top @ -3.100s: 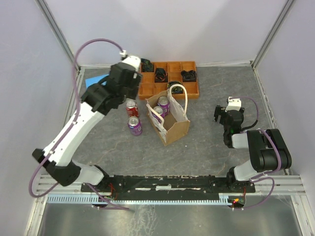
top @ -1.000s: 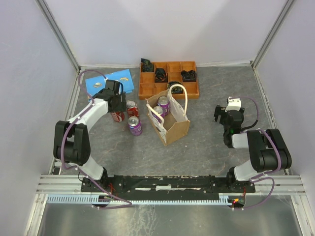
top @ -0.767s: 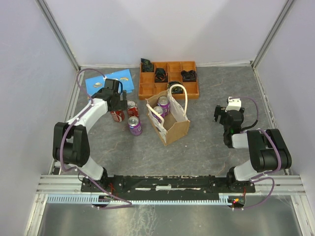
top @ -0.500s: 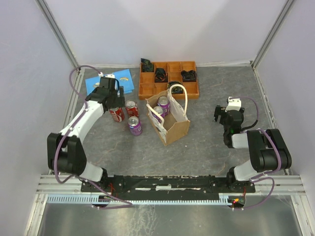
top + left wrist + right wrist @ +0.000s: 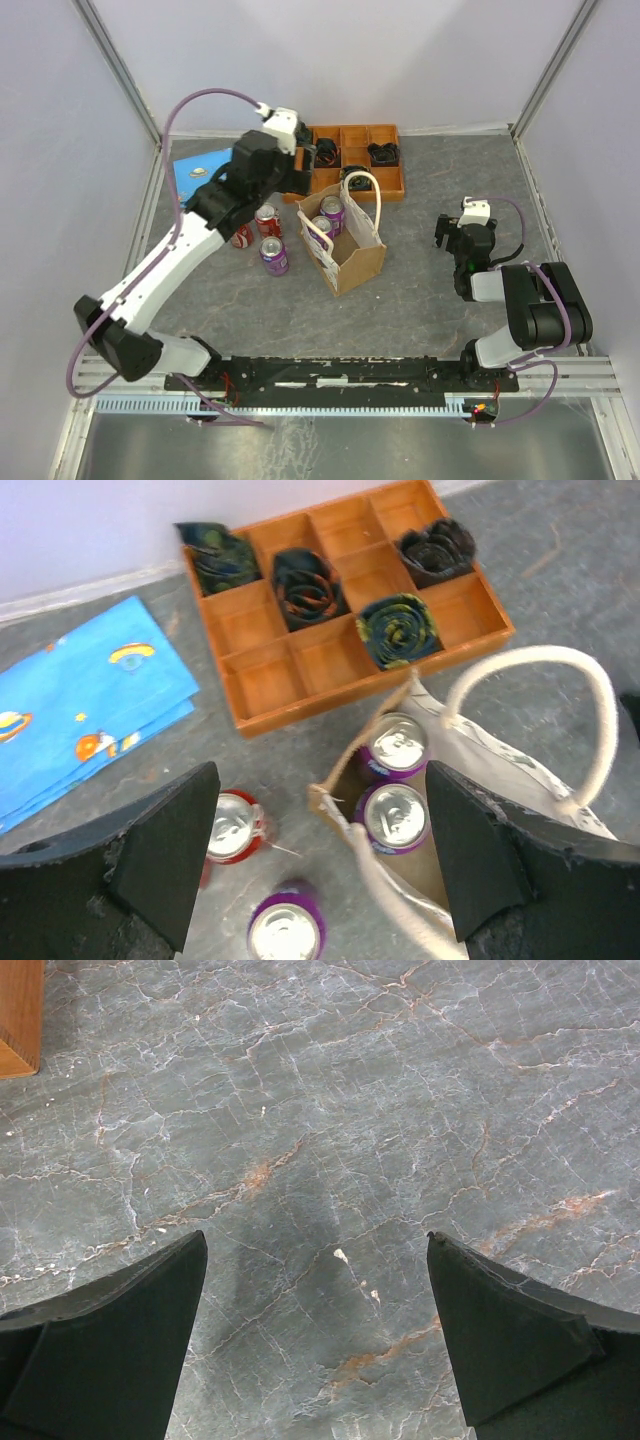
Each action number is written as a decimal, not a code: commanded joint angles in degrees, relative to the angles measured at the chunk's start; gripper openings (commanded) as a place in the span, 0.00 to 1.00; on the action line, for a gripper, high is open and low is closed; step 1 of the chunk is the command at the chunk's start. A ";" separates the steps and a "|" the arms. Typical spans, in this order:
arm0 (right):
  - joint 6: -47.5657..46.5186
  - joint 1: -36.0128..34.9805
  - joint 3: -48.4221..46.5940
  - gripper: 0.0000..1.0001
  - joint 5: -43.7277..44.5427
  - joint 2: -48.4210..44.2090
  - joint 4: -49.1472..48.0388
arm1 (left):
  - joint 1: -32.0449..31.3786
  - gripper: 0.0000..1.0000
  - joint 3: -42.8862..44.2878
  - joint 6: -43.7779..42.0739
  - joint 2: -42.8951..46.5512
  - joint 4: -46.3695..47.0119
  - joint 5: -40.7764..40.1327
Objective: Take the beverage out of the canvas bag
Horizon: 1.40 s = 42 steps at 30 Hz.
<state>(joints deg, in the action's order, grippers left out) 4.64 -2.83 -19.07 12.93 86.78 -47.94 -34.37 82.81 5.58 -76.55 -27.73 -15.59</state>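
The canvas bag (image 5: 350, 243) stands open at mid-table, tan with white loop handles. Two purple beverage cans (image 5: 393, 817) (image 5: 395, 750) stand upright inside it. My left gripper (image 5: 288, 180) hangs high above the bag's left edge, open and empty (image 5: 315, 852). On the table left of the bag stand two red cans (image 5: 267, 220) (image 5: 240, 236) and a purple can (image 5: 273, 256). My right gripper (image 5: 455, 250) rests low at the right, open over bare table (image 5: 315, 1332).
An orange compartment tray (image 5: 300, 185) with dark coiled items sits behind the bag. A blue printed cloth (image 5: 80, 695) lies at the back left. Frame posts and walls ring the grey table (image 5: 420, 300).
The left gripper set a red can down left of the other cans, let go, then rose and swung right to above the bag. The right arm has not moved.
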 commanded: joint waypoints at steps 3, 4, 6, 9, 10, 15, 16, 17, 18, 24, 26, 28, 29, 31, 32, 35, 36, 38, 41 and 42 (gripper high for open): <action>-0.29 0.24 -1.50 0.99 -0.10 -0.53 -1.91 | -7.42 0.90 7.43 -6.31 -9.56 -1.67 -0.82; -0.25 0.20 -1.50 0.99 -0.10 -0.49 -1.90 | -8.01 0.91 8.37 -6.71 -11.14 -1.83 -0.55; -0.29 0.23 -1.50 0.99 -0.10 -0.53 -1.89 | -8.77 0.92 10.20 -7.20 -14.18 -2.42 -0.25; -0.30 0.20 -1.48 0.99 -0.10 -0.54 -1.91 | -9.27 0.94 13.49 -7.17 -18.92 -5.13 0.01; -0.28 0.19 -1.49 0.99 -0.10 -0.49 -1.89 | -9.49 0.94 14.39 -7.17 -20.27 -6.20 0.23; -0.25 0.19 -1.49 0.99 -0.10 -0.49 -1.89 | -10.02 0.95 17.38 -5.77 -25.91 -10.89 -0.52; -0.29 0.19 -1.52 0.99 -0.10 -0.48 -1.89 | -10.09 0.95 17.47 -5.56 -26.53 -11.38 -0.92; -0.23 0.19 -1.50 0.99 -0.10 -0.50 -1.89 | -10.10 0.96 17.41 -5.19 -27.07 -11.80 -1.35; -0.27 0.22 -1.47 0.99 -0.10 -0.51 -1.89 | -10.03 0.96 17.38 -4.90 -27.55 -12.15 -1.64; -0.29 0.22 -1.49 0.99 -0.10 -0.55 -1.89 | -10.09 0.97 15.63 -3.55 -28.52 -13.70 -2.45; -0.26 0.21 -1.50 0.99 -0.14 -0.51 -1.89 | -10.08 0.97 14.28 -3.10 -28.33 -13.72 -2.65; -0.25 0.26 -1.49 0.99 -0.10 -0.53 -1.87 | -10.03 0.98 13.01 -2.75 -28.22 -13.46 -3.37; -0.25 0.22 -1.51 0.99 -0.10 -0.49 -1.88 | -9.99 0.98 12.36 -2.60 -28.28 -13.35 -3.62; -0.27 0.25 -1.50 0.99 -0.10 -0.49 -1.90 | -9.99 0.99 11.49 -2.36 -28.46 -13.16 -3.58; -0.33 0.26 -1.50 0.99 -0.10 -0.52 -1.89 | -10.01 0.99 11.04 -2.27 -28.66 -13.07 -3.45; -0.32 0.20 -1.46 0.99 -0.10 -0.47 -1.91 | -10.01 0.99 10.52 -2.18 -29.39 -12.97 -3.31; -0.26 0.21 -1.45 0.99 -0.10 -0.52 -1.89 | -9.99 0.99 10.41 -2.16 -29.63 -12.97 -3.16; -0.25 0.20 -1.47 0.99 -0.10 -0.49 -1.85 | -10.01 0.99 10.15 -2.08 -30.08 -12.97 -3.15; -0.27 0.20 -1.49 0.99 -0.10 -0.55 -1.89 | -9.95 0.99 9.86 -2.01 -30.61 -13.04 -3.30; -0.25 0.21 -1.49 0.99 -0.10 -0.56 -1.89 | -9.92 0.99 9.77 -2.05 -30.73 -13.18 -3.16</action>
<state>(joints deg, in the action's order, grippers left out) 4.64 -2.83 -19.07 12.91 86.78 -47.94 -44.16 93.01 1.91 -106.34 -41.52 -18.00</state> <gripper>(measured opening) 0.992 0.991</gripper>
